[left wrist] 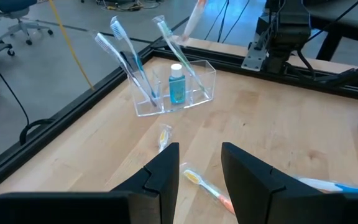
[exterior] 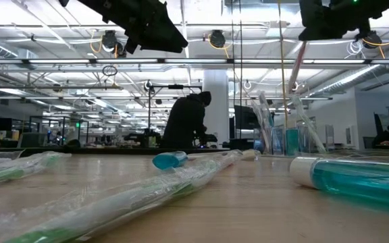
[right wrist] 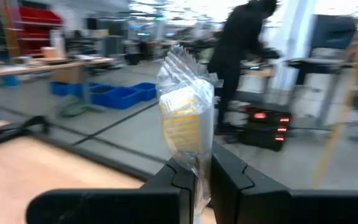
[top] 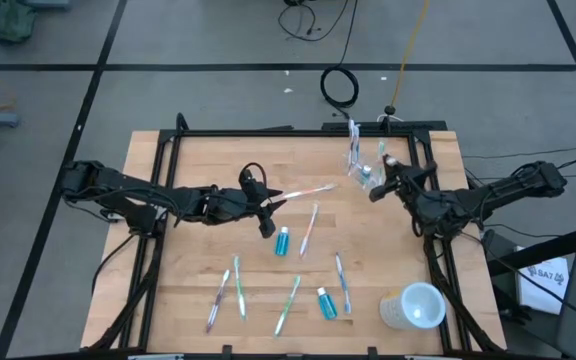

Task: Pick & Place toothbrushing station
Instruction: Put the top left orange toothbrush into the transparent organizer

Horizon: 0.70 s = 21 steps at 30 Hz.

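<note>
The right pincer (right wrist: 194, 177) is pinching a wrapped toothbrush (right wrist: 185, 121) near its upper end, holding it bristle-end up above the far right corner of the tabletop (top: 198, 210). The holder (left wrist: 179, 87), a clear compartmented container, is standing at that same corner, just beside the pincer, and is already carrying several brushes and one blue tube (left wrist: 176, 82).

The left pincer (top: 268, 205) is hovering over mid-tabletop with its fingers (left wrist: 166, 174) standing partly spread. A pink-tinted brush (top: 303, 191) is projecting from it toward the holder in the overhead view, but whether the fingers are gripping it cannot be told.

The step in hand appears to be insertion: the right arm is carrying one brush to the holder. The next move likely calls for lowering the handle into a free compartment without knocking the brushes already leaning there.

Other wrapped brushes (top: 236, 285) and another tube (top: 283, 241) are lying scattered on the near half of the tabletop, not yet collected, near a whitish cup (top: 415, 306).

The lower end of the held brush is hanging below the right fingers, and the holder is lying outside the right wrist view.
</note>
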Motion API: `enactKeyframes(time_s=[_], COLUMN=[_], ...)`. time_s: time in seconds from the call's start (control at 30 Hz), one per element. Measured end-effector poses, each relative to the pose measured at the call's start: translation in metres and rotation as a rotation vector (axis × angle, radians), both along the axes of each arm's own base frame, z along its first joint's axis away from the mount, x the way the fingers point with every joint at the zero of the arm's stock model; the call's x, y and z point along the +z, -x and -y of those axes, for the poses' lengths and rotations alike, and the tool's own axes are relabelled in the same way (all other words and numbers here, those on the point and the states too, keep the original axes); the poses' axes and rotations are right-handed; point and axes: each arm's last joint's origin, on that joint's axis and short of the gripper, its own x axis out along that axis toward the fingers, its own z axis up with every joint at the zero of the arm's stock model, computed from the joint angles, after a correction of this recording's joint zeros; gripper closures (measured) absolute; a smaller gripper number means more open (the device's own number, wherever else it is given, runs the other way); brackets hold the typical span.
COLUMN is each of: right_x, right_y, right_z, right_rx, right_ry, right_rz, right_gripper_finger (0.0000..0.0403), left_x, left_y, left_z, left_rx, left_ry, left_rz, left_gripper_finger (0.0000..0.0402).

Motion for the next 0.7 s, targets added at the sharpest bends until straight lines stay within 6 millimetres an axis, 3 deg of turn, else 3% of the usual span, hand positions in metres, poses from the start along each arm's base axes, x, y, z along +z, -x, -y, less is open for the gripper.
enactKeyframes(time_s=[0.37,0.57,0.7], right_x=[0.002,0.003,0.003], right_y=[-0.002,-0.008,-0.014], right_z=[-0.002,-0.001,0.003], right_rx=[0.088,0.305,0.537], right_ry=[0.023,0.028,0.068], right_rz=[-0.043,-0.062,-0.119], right_gripper_finger=[0.0385,0.0385,0.0385], left_x=[0.000,0.001,0.003], left_y=[0.000,0.000,-0.001], left_z=[0.000,0.000,0.000], left_rx=[0.012,0.016,0.016], left_ry=[0.031,0.044,0.047], left_rz=[0.015,0.032,0.052], left_gripper_finger=[0.0275,0.0275,0.0275])
